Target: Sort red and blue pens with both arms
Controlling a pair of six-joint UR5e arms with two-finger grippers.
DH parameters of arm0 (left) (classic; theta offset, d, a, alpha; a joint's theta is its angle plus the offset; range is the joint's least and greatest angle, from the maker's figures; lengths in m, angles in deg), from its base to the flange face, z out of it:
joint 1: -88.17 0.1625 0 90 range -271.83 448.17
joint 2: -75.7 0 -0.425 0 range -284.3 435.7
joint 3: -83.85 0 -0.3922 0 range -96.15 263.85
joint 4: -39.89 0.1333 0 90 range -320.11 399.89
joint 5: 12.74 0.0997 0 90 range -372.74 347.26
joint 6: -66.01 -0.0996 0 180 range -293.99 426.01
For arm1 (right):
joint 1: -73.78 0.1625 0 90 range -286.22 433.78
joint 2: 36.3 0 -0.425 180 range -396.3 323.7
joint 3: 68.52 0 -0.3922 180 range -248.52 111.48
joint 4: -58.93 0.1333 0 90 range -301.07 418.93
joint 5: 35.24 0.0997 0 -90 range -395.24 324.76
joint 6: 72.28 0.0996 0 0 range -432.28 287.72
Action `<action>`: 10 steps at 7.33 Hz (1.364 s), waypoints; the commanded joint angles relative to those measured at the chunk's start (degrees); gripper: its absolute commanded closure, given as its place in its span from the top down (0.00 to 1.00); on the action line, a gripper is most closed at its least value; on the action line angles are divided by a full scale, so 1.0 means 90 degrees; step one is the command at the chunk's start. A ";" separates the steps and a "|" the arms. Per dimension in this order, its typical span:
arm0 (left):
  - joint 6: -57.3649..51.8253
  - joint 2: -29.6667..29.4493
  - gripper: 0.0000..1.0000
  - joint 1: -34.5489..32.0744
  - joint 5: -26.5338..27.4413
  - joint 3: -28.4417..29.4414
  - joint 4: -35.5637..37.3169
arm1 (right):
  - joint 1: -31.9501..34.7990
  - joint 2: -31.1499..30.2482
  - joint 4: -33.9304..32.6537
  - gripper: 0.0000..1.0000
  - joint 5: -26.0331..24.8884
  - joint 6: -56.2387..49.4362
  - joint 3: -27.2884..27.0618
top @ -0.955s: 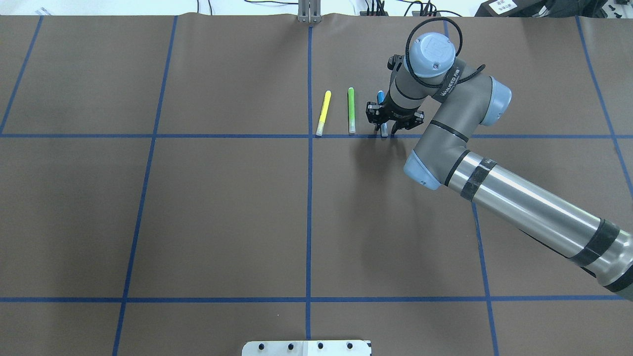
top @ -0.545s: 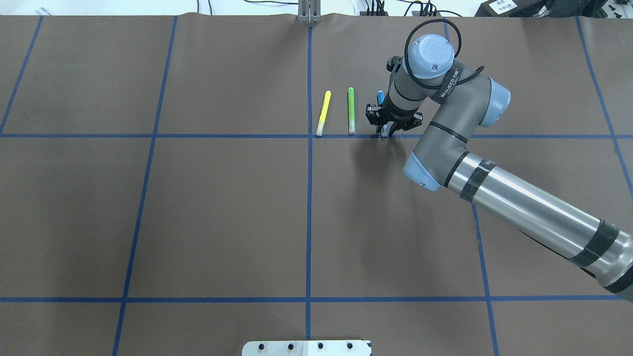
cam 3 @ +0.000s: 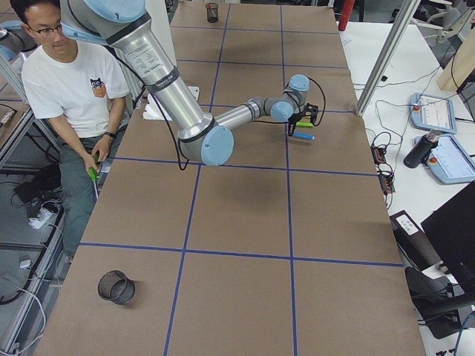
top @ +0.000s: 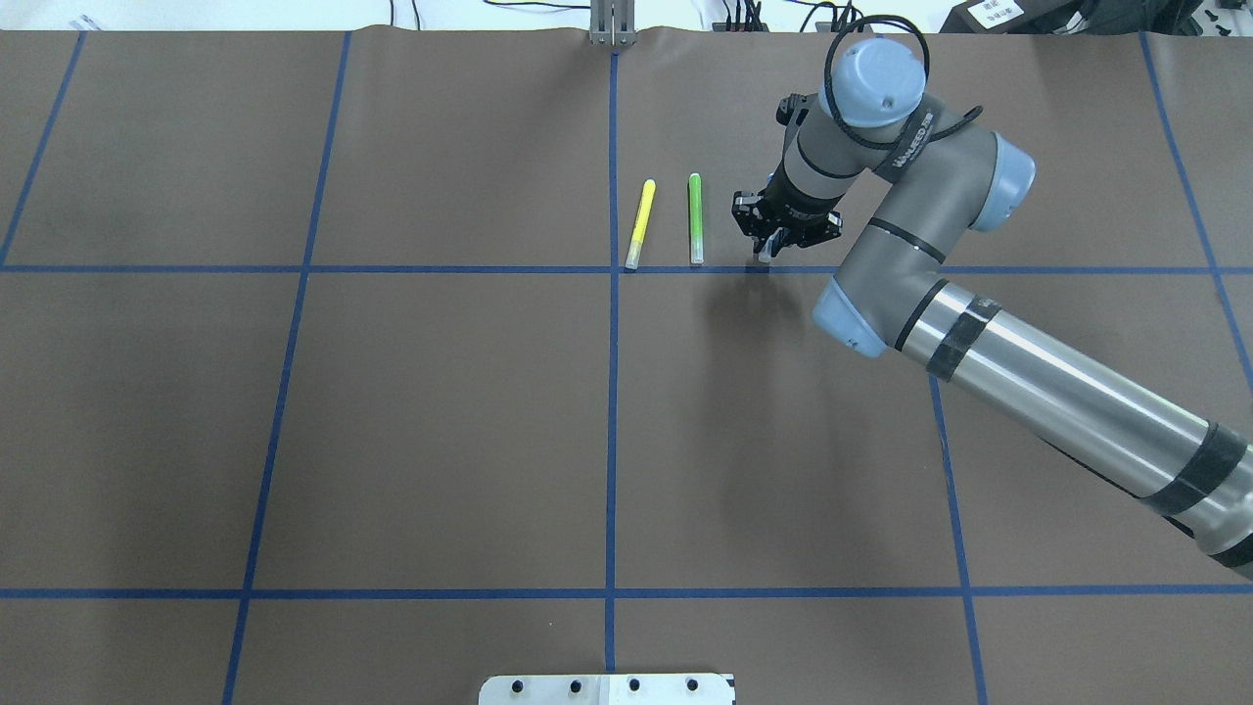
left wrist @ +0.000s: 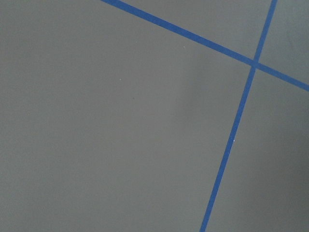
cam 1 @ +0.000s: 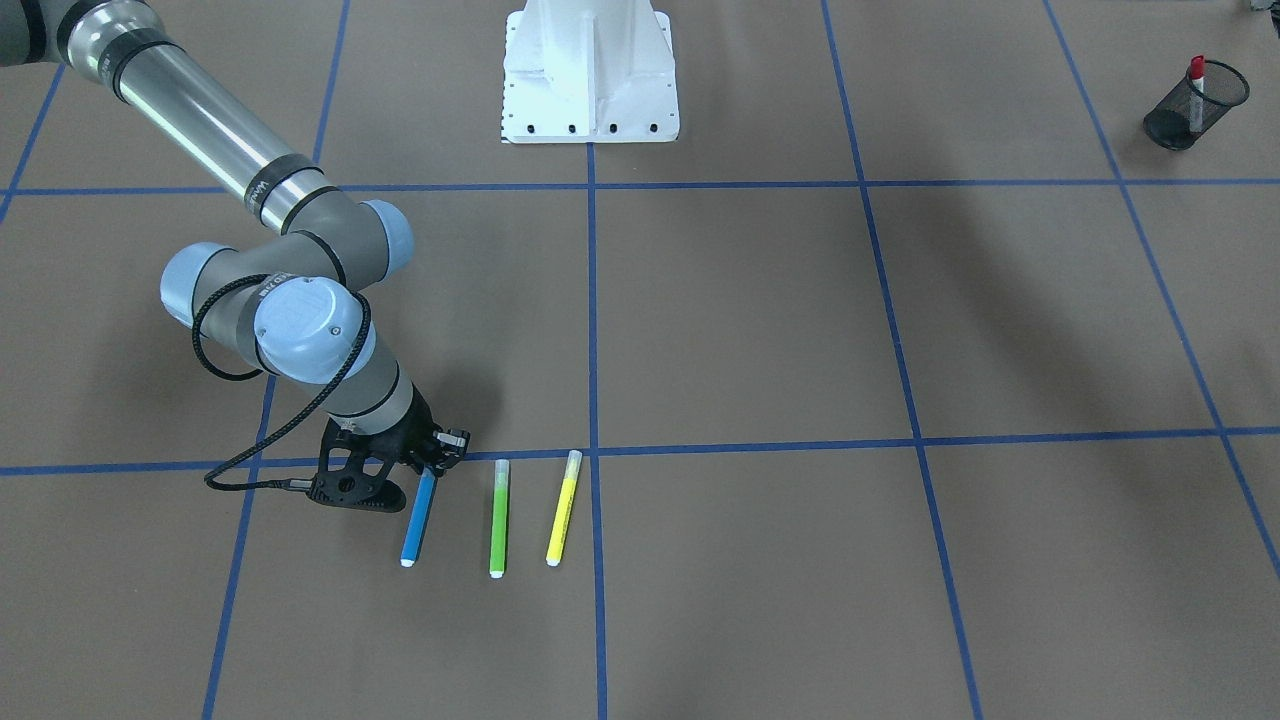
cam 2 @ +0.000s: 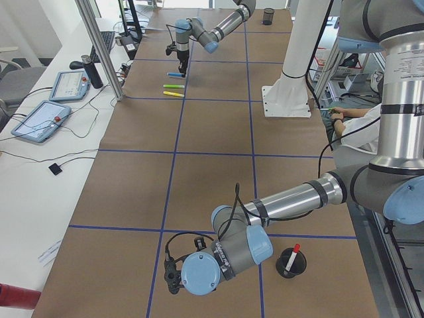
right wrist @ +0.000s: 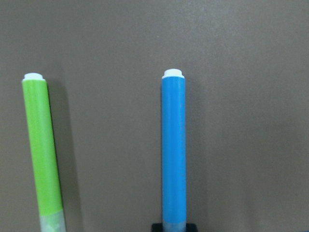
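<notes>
The blue highlighter (cam 1: 417,522) lies at the left of a row of three pens, and in the right wrist view its barrel (right wrist: 174,150) runs straight up from between the jaws. My right gripper (cam 1: 428,462) is shut on its clear-cap end, low over the mat. In the overhead view the wrist hides most of this pen under the right gripper (top: 773,240). The red-capped marker (cam 1: 1196,78) stands in a black mesh cup (cam 1: 1210,110) on my left side. My left gripper (cam 2: 173,275) hangs near that cup; I cannot tell whether it is open or shut.
A green highlighter (top: 695,215) and a yellow highlighter (top: 641,220) lie parallel just beside the blue one. A second mesh cup (cam 3: 116,287) stands at my right end of the table. A seated person (cam 3: 70,96) is beside the robot base (cam 1: 590,70).
My right wrist has risen a little and its jaws have drawn in on the blue highlighter. The pen's blue end no longer shows in the overhead view.
</notes>
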 commanded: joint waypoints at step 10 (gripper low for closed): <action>-0.0006 -0.0279 1.00 0.1140 -0.0363 -0.0937 -0.0443 | 0.3113 -0.5446 -0.0074 0.00 0.0549 -0.5737 -0.1865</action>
